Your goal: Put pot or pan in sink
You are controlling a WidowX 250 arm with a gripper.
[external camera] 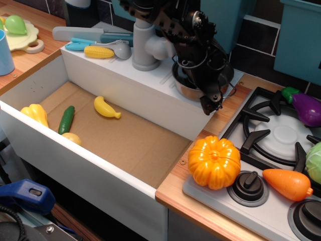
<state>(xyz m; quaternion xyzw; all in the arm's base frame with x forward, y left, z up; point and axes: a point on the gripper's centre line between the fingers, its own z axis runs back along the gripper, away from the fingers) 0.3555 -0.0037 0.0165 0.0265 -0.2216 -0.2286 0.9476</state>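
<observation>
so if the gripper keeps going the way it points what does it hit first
The gripper points down and slightly right, just past the pot's near rim. It would probably meet the wooden counter by the drainboard edge first, though depth is unclear.

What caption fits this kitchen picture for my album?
Robot gripper reaches over the shiny pot behind the white sink, near an orange pumpkin.
</observation>
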